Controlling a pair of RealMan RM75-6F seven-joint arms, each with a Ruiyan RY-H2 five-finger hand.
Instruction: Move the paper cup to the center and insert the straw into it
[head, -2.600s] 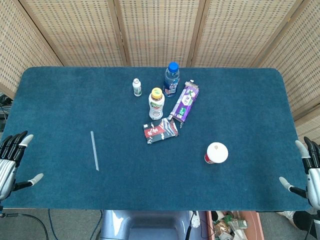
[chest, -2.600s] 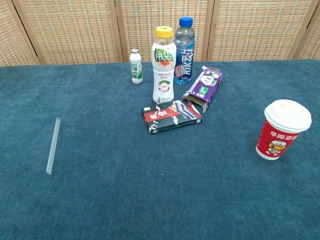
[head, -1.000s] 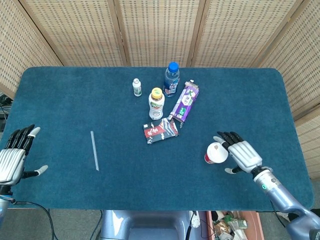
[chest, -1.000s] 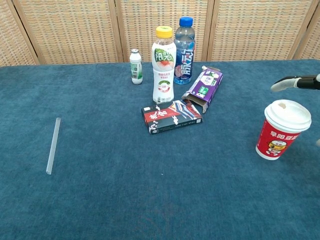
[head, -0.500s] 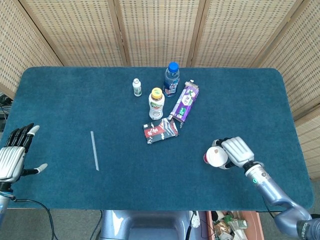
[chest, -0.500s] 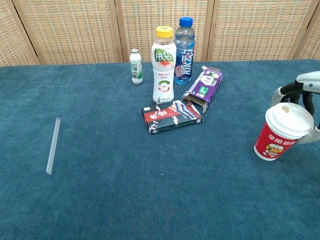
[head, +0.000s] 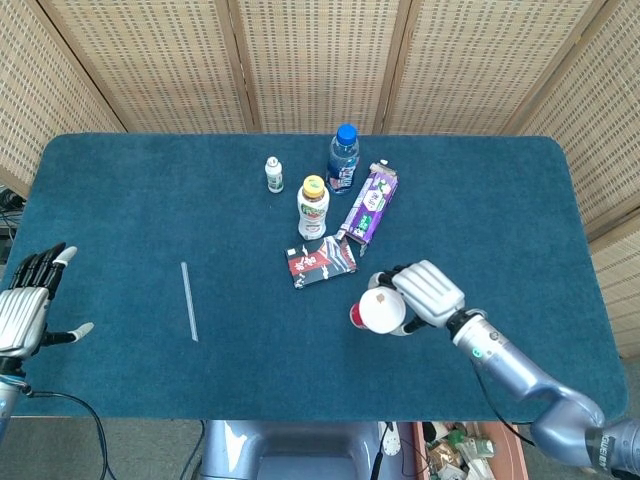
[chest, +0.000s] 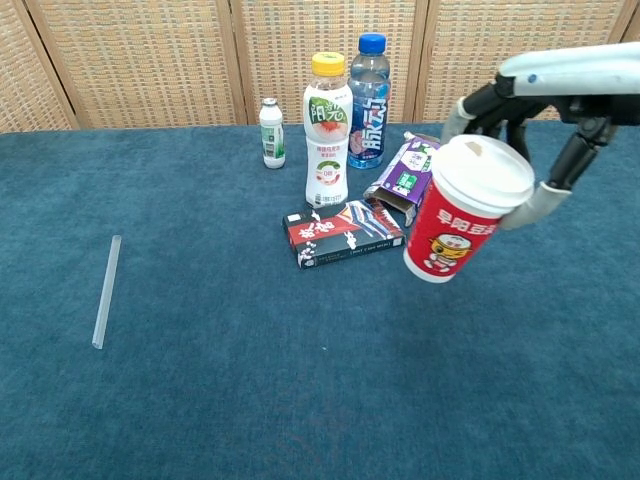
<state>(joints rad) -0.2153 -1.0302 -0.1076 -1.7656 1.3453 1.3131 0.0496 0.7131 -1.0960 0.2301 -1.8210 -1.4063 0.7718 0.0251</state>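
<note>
A wicker folding screen backs our blue felt table; bottles, cartons clustered mid-rear. Lots of open cloth front-centre & on both sides. Straw lies flat on left, well apart from everything. Our right hand grips the paper cup, tilted, off the cloth near the red box; 0.5 s ago it sat far right. Left hand at left edge, fingers spread, holding nothing

Head view looks steeply down on the table; chest view low, closer (same middle).
</note>
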